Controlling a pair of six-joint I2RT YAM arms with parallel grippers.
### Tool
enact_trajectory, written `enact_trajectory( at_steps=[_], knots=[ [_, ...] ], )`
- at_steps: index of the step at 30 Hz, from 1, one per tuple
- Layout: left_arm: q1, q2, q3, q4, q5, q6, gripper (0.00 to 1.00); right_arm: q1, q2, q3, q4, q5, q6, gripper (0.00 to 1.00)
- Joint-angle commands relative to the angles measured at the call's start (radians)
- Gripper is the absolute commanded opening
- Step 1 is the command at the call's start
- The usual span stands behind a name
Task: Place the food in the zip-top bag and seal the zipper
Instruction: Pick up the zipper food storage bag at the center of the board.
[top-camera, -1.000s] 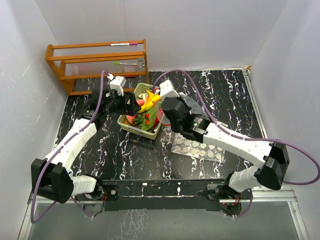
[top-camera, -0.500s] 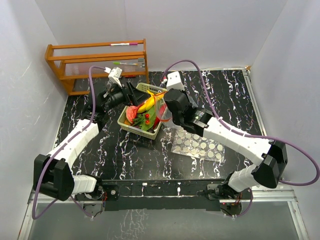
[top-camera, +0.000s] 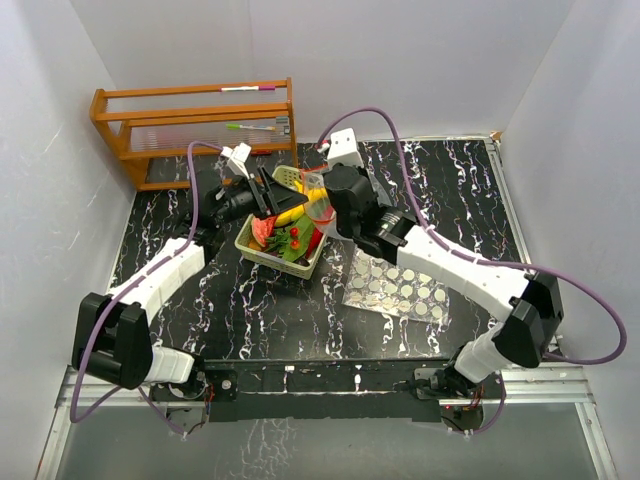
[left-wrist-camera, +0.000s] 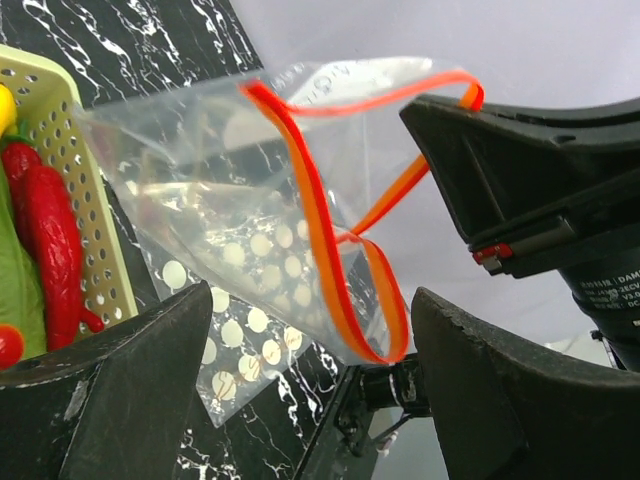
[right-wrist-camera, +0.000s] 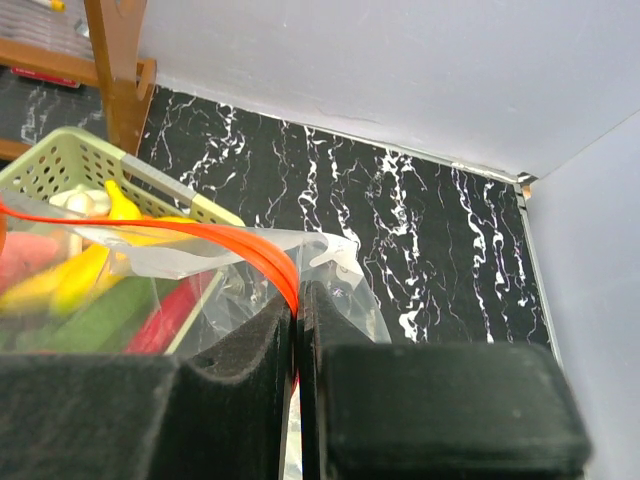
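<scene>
Bag: clear zip-top, held up off the table just beside the basket; its orange zipper is parted into a loop, so the mouth stands open.
Right gripper: fingers pressed together on the zipper strip at one end of the bag's mouth.
Left gripper: fingers spread wide with nothing clamped, the bag's mouth in front of them.
Food: piled in the pale green slatted basket, with the banana on top, the watermelon slice at the left side and the red chilli along the wall nearest the bag.
Dotted sheet: clear, with pale round spots, flat on the table right of the basket.
Rack: wooden, at the far left corner.
</scene>
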Motion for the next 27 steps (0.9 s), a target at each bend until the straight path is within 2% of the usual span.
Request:
enact_trajectory(
  at_steps=[1, 7, 16, 18, 20, 22, 23, 27],
  knots=[
    [-0.021, 0.001, -0.005, 0.057, 0.023, -0.033, 0.79, -0.006, 0.041, 0.082, 0.114, 0.025, -0.047, 0.08],
    [-0.035, 0.042, 0.009, 0.084, -0.003, -0.075, 0.79, -0.006, 0.048, 0.093, 0.116, 0.0, -0.042, 0.08],
    [-0.071, 0.112, 0.044, 0.071, -0.009, -0.075, 0.57, -0.005, 0.012, 0.077, 0.114, 0.002, -0.046, 0.08],
    [-0.073, 0.116, 0.047, 0.076, -0.01, -0.079, 0.44, -0.006, 0.004, 0.07, 0.112, 0.005, -0.045, 0.08],
    [-0.074, 0.115, 0.056, 0.067, -0.012, -0.077, 0.23, -0.006, -0.003, 0.061, 0.11, 0.012, -0.046, 0.08],
    [-0.073, 0.11, 0.068, 0.05, -0.012, -0.071, 0.05, -0.006, -0.005, 0.052, 0.108, 0.018, -0.046, 0.08],
    [-0.073, 0.108, 0.076, 0.036, -0.009, -0.066, 0.0, -0.005, -0.004, 0.048, 0.105, 0.02, -0.046, 0.08],
    [-0.072, 0.086, 0.159, -0.123, -0.002, 0.013, 0.0, -0.004, -0.003, 0.046, 0.083, 0.025, -0.034, 0.08]
  ],
)
